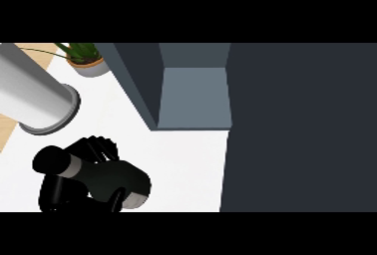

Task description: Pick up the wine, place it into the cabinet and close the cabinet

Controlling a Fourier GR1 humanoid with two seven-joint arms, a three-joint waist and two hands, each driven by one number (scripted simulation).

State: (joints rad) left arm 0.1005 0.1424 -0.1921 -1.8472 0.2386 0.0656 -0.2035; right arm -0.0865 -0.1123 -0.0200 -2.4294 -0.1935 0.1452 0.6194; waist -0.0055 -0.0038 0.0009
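Currently the left robot hand sits low at the left of the head view, its black fingers curled round the dark glass wine bottle with a black cap and a grey neck band. You have the bottle clamped, tilted with its cap toward the left edge. Whether its base touches the white table cannot be told. The right robot hand is out of view. A grey cylinder stands at the upper left.

Location note: the bottle is near the dark grey cabinet but outside it. The open blue-grey compartment lies up and to the right of the bottle, and its door stands open on the right side. A small potted green plant stands to the left of the cabinet, well away from the path.

Handling judgement:
- Treat the bottle as rigid, probably heavy for its size, smooth and breakable.
- The wide body is the better place to hold. The neck is narrow and likely to slip or pivot.
- Bring it upright before you set it down, as a tall bottle tips easily.
- Watch the door edge when you carry it in.

Status: the pick looks done; placing and closing are not yet done.
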